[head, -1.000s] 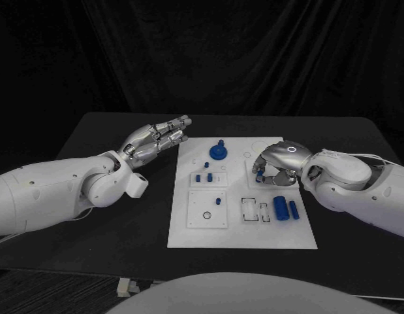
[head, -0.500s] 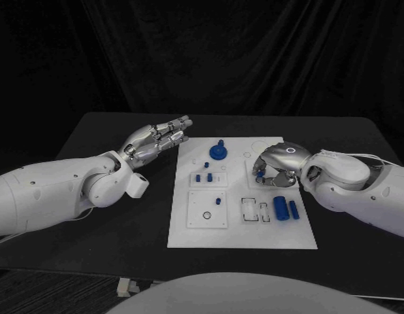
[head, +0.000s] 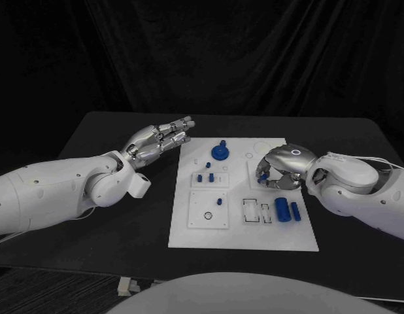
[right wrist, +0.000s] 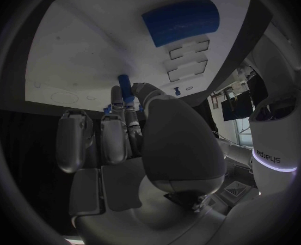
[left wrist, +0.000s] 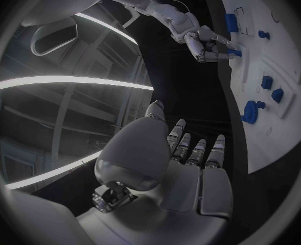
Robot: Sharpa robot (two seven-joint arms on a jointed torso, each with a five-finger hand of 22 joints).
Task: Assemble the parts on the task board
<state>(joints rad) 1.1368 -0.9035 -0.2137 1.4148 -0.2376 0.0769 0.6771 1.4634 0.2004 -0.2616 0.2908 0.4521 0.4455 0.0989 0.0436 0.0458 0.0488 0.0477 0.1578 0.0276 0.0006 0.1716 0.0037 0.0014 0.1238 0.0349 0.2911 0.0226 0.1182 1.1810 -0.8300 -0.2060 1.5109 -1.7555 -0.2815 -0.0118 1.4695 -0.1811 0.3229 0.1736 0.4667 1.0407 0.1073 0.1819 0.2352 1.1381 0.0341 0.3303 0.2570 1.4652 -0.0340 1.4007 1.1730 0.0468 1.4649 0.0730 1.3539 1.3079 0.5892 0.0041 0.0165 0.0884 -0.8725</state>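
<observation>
Centrally, white task board [head: 242, 222] on the black table [head: 99, 140]. Right hand [head: 279, 169] over the board's right half, fingers curled down, pinching a small blue peg [right wrist: 125, 88] between thumb and fingertips just above the board surface; same peg at the fingertips in the left wrist view [left wrist: 234, 53]. Left hand [head: 157, 140] raised just left of the board's far-left corner, fingers extended and apart, holding nothing, off the board. On the board: blue round knobbed part [head: 220, 152] at far centre; two short blue pegs [head: 204, 176] standing near the middle; one small blue peg [head: 218, 201] nearer; large blue cylinder [head: 282, 209] with a slimmer blue cylinder [head: 296, 209] just beside it, near right, close below the right hand.
</observation>
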